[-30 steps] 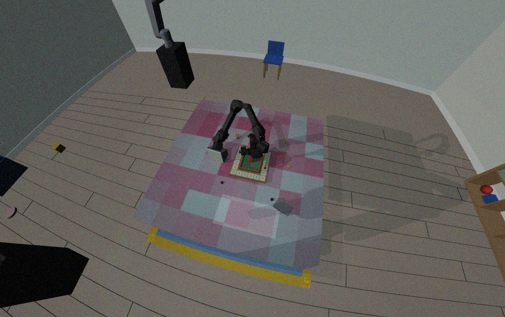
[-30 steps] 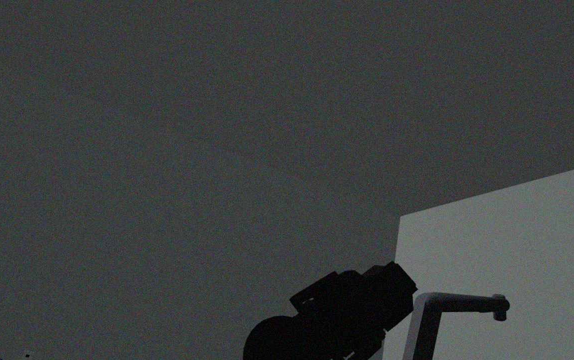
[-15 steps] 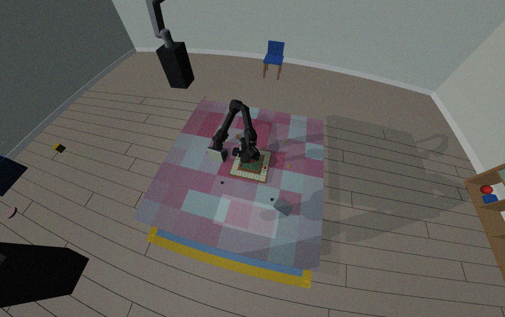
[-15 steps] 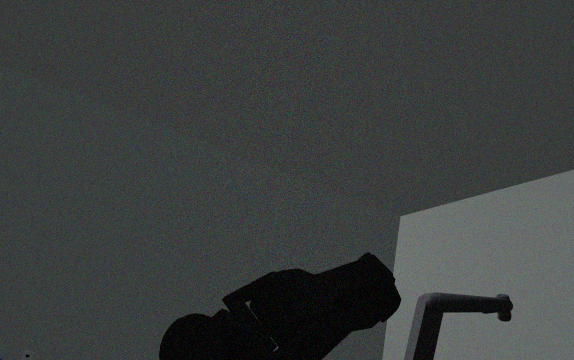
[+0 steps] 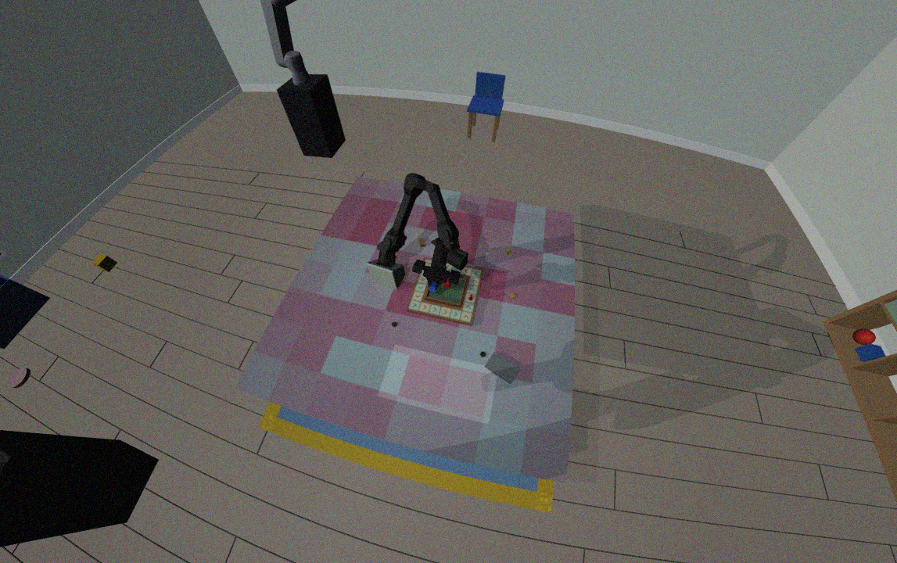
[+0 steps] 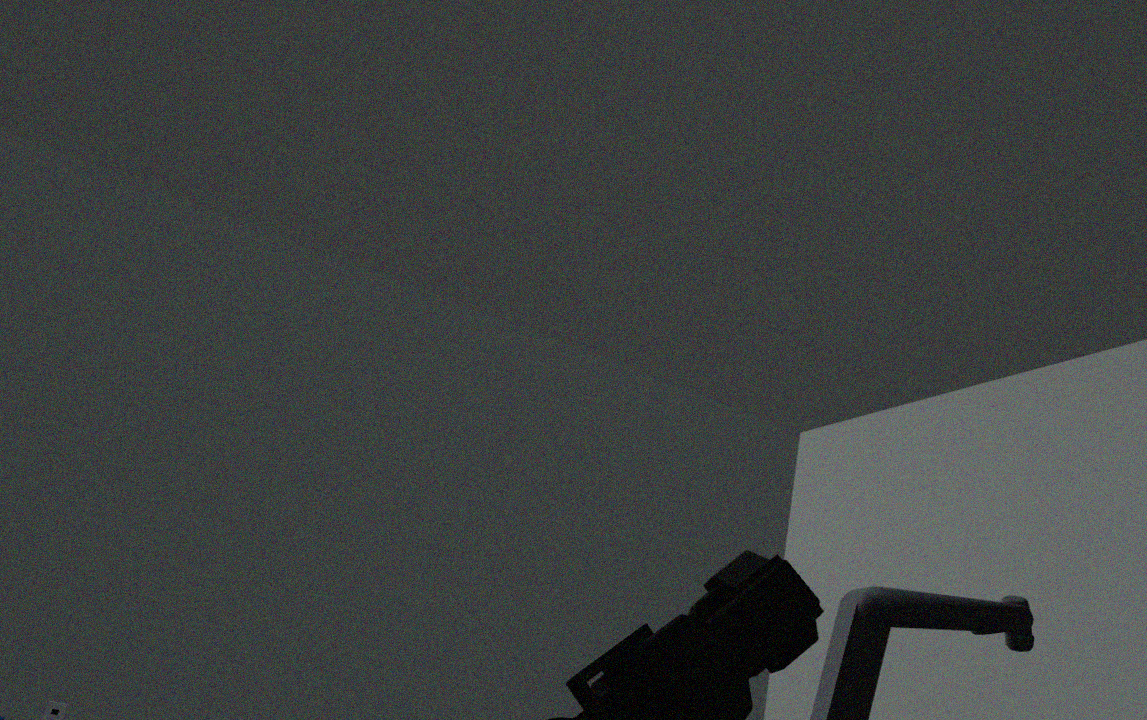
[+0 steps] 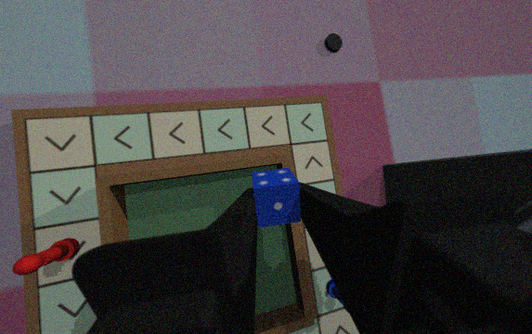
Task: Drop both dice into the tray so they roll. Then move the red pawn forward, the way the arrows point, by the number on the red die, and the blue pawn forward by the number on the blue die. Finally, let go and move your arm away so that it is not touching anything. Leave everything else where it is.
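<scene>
Blue die (image 7: 276, 197) sits clamped between the black fingers of the claw (image 7: 277, 209), which grips it by two opposite faces, suspended above the green tray (image 7: 187, 199) so that release should let it fall and roll. The tray's visible floor holds nothing; the red die is out of sight in the wrist view. Toward the board's left edge, the red pawn (image 7: 45, 256) stands on an arrow square; the blue pawn (image 7: 332, 289) peeks out at the right edge.

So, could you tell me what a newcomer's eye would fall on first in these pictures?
Probably the blue die, pinched in the black gripper over the corner of the board's green tray. Next, the red pawn, standing on a square at the board's left edge.
</scene>
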You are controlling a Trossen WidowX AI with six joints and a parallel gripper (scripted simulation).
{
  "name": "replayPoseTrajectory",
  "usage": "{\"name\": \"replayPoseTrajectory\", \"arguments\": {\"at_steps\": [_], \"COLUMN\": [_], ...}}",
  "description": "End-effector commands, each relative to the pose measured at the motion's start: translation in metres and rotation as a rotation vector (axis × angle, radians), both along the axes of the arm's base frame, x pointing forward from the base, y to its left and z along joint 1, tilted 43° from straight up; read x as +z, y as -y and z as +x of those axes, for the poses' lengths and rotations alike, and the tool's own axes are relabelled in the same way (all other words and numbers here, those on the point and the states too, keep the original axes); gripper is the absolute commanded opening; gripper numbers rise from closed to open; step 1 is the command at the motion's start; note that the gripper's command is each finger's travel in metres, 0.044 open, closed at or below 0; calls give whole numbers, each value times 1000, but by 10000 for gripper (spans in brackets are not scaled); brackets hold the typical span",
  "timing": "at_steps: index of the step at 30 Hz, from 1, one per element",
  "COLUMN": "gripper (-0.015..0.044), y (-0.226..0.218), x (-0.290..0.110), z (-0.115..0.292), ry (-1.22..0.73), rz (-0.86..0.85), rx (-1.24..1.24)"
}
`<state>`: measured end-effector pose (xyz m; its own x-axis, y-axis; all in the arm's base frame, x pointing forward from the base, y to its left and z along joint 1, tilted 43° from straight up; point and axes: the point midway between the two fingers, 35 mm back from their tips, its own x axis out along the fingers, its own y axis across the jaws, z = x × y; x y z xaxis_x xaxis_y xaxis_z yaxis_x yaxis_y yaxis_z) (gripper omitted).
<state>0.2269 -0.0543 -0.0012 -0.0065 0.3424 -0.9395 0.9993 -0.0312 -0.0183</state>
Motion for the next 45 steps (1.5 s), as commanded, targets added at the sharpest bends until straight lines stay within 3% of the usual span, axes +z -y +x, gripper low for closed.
{"name": "replayPoseTrajectory", "arguments": {"at_steps": [1,12,17,25,45], "gripper": [0,0,0,0,0], "y": [0,-1,1,10,9], "x": [-2,-1,6,47,47], "z": [-2,-1,10,72,71], "ry": [-10,72,75,78,77], "rz": [-137,-458,-462,-463,-458], "rx": [-9,-83,-85,-86,-83]}}
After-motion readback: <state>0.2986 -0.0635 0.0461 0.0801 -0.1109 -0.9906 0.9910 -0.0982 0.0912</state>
